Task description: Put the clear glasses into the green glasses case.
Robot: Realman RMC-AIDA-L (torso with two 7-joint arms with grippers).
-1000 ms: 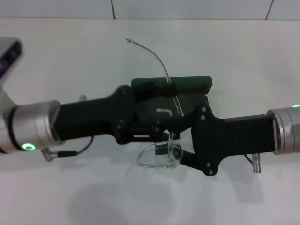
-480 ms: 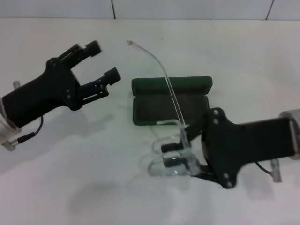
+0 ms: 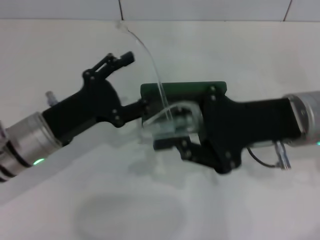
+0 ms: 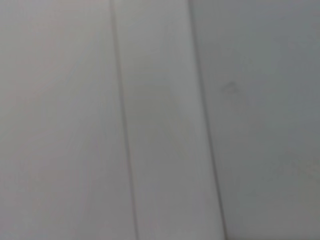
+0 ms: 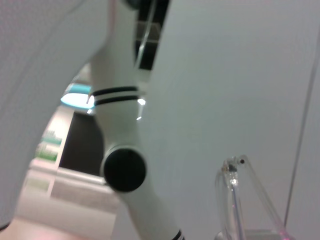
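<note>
Head view: the right hand (image 3: 167, 136) reaches in from the right and is clamped on the clear glasses (image 3: 172, 120), gripping them at the front frame and holding them directly over the open green glasses case (image 3: 182, 91). The spectacles are tilted, with one thin clear arm (image 3: 145, 52) unfolded and rising in a long curve up and away toward the far edge of the white table (image 3: 250, 50); whether any part of the frame touches the case lining cannot be told, since the hand and its dark body cover most of the case interior. Only the raised green lid and a strip of the case's near left corner show. The left hand (image 3: 132, 80) enters from the left, its fingers (image 3: 122, 59) spread wide and holding nothing; the lower finger lies just beside the left end of the case, the upper finger points toward the far side of the table. Right wrist view: the clear glasses (image 5: 240, 200) appear close by as a hinge and a curved transparent rim, with the white forearm of the left arm (image 5: 120, 125) farther off. Left wrist view: only a pale surface crossed by two dark lines.
</note>
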